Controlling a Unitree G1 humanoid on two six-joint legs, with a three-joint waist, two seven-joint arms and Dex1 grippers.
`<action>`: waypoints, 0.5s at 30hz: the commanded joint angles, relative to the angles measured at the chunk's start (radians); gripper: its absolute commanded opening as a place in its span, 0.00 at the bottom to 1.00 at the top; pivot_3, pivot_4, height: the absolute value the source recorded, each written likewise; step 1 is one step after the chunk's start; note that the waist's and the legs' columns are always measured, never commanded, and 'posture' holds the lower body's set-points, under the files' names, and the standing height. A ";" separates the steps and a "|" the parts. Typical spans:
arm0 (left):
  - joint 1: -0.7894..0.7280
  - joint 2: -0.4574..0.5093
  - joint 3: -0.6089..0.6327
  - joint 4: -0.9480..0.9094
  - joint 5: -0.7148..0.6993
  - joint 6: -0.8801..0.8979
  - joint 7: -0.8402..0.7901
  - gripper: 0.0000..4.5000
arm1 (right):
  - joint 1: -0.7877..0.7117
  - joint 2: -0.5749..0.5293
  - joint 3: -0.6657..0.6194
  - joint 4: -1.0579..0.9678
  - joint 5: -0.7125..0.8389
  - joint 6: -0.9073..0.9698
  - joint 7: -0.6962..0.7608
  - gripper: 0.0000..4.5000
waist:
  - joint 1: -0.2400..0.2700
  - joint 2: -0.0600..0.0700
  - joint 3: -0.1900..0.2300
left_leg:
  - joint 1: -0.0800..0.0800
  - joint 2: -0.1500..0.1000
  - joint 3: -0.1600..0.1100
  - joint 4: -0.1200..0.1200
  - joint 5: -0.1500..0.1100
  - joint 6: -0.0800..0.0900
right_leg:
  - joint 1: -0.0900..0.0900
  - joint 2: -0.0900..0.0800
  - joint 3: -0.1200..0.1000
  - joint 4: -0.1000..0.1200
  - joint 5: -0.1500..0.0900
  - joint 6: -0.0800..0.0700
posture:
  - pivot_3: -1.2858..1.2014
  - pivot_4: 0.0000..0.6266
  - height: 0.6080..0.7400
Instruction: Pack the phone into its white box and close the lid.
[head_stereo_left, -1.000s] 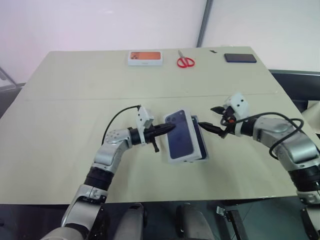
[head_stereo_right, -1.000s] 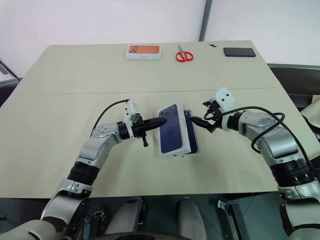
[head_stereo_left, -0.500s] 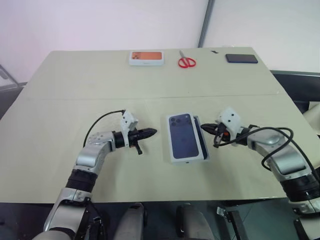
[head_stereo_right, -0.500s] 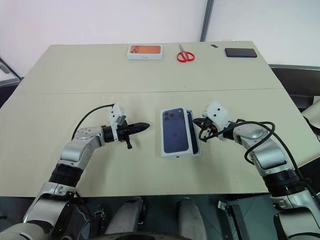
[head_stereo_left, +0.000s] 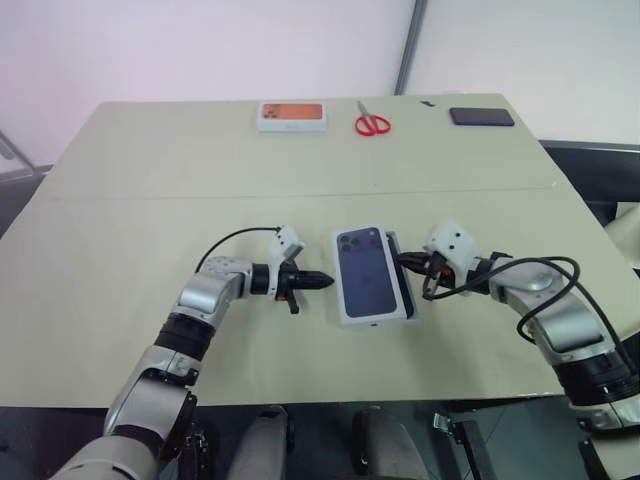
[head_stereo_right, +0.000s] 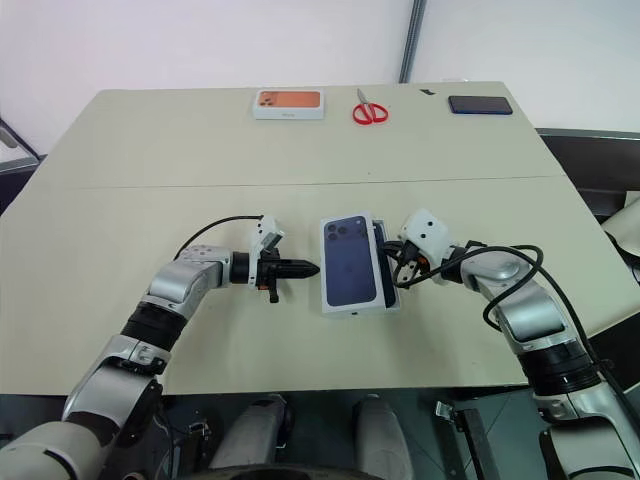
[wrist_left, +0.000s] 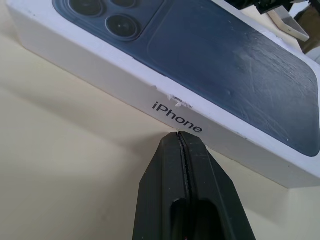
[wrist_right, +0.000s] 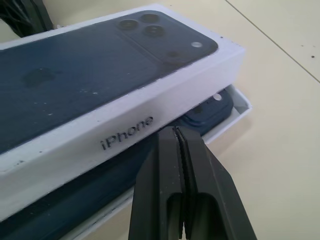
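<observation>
The lid (head_stereo_left: 368, 272), white with a dark blue phone picture on top, lies flat but askew on the white box (wrist_right: 243, 106), shifted toward my left. The navy phone (wrist_right: 212, 111) lies inside the box, its camera corner showing under the lid's overhanging edge. My left gripper (head_stereo_left: 326, 281) is shut, its tip at the lid's left side wall (wrist_left: 125, 85) by the lettering. At the opposite side, my right gripper (head_stereo_left: 404, 261) is also shut, its tip against the lid's right wall above the exposed phone. Neither holds anything.
Along the table's far edge lie a white box picturing an orange phone (head_stereo_left: 293, 116), red scissors (head_stereo_left: 372, 124) and a black phone (head_stereo_left: 482, 116). A seam crosses the tan table (head_stereo_left: 150, 190) behind the lid.
The lid, earlier tilted up between both grippers, now lies flat on the box. My right gripper has shut. My left gripper pulled back to the left, then returned to the lid's side.
</observation>
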 joint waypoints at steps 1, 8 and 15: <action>-0.026 -0.014 0.032 -0.027 -0.014 -0.014 0.013 0.00 | 0.007 0.003 -0.036 -0.055 0.007 -0.004 0.011 0.01 | 0.000 0.000 0.000 | 0.000 0.000 0.000 0.000 0.000 0.000 | 0.000 0.000 0.000 0.000 0.000 0.000 | 0.52 0.24 1.00; -0.044 -0.042 0.049 -0.036 -0.021 -0.013 0.022 0.00 | 0.008 -0.003 -0.058 -0.061 0.011 0.002 0.030 0.01 | 0.000 0.000 0.000 | 0.000 0.000 0.000 0.000 0.000 0.000 | 0.000 0.000 0.000 0.000 0.000 0.000 | 0.52 0.24 1.00; -0.053 -0.076 0.049 -0.031 -0.012 -0.020 0.026 0.00 | 0.003 -0.010 -0.068 -0.044 -0.018 -0.010 0.043 0.01 | 0.000 0.000 0.000 | 0.000 0.000 0.000 0.001 0.000 0.000 | 0.000 0.000 0.000 0.000 0.000 0.000 | 0.52 0.24 1.00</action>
